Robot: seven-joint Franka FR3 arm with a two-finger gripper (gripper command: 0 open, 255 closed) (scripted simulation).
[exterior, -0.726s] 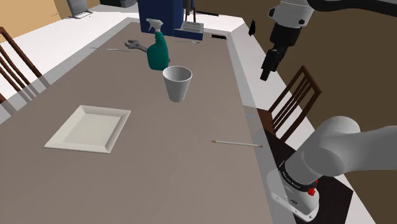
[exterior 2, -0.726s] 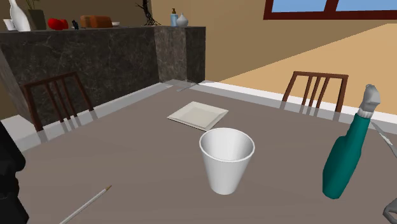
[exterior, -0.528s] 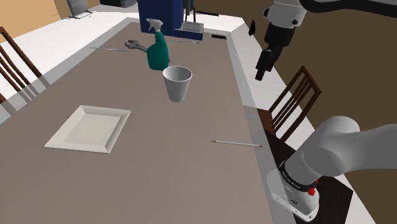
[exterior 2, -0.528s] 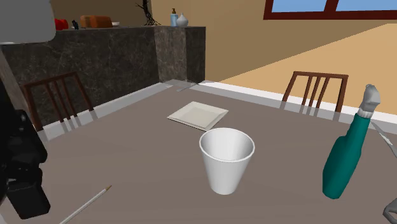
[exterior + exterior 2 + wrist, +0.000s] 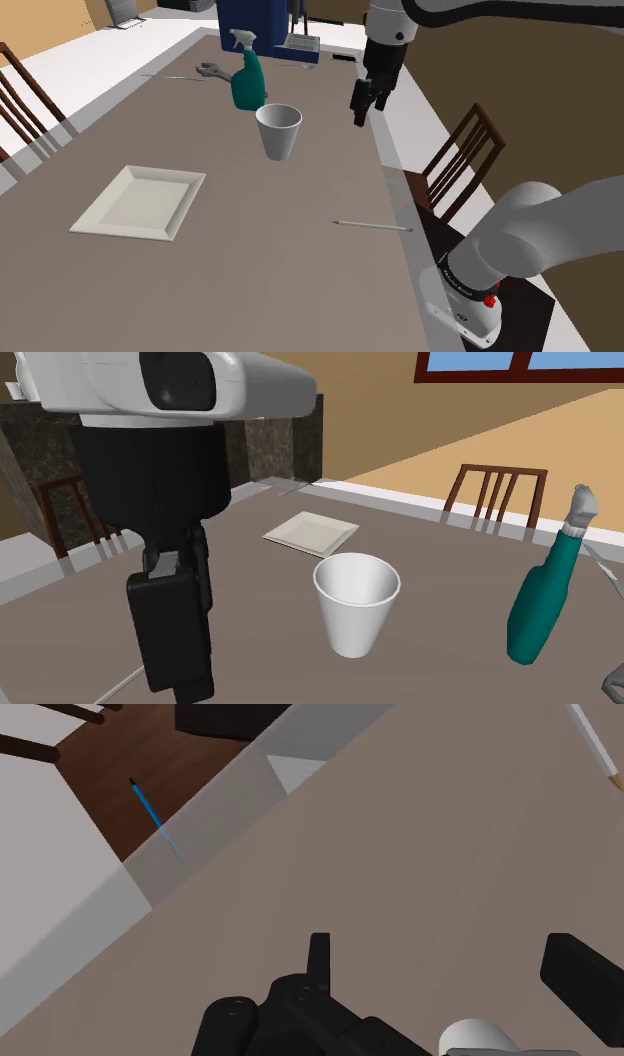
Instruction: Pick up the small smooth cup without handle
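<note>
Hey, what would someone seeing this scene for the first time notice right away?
The black claw, open, hangs near the edge of the table, to the shoulder view's right of the white cup. A teal spray bottle stands just behind the cup, and a white plate lies nearer the camera, on that view's left.

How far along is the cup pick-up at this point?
Done: nothing yet; the cup stands upright on the table, untouched. In hand: the approach; the open gripper hangs apart from the cup, to the shoulder view's right of it. Left: close in around the cup, shut and lift.
</note>
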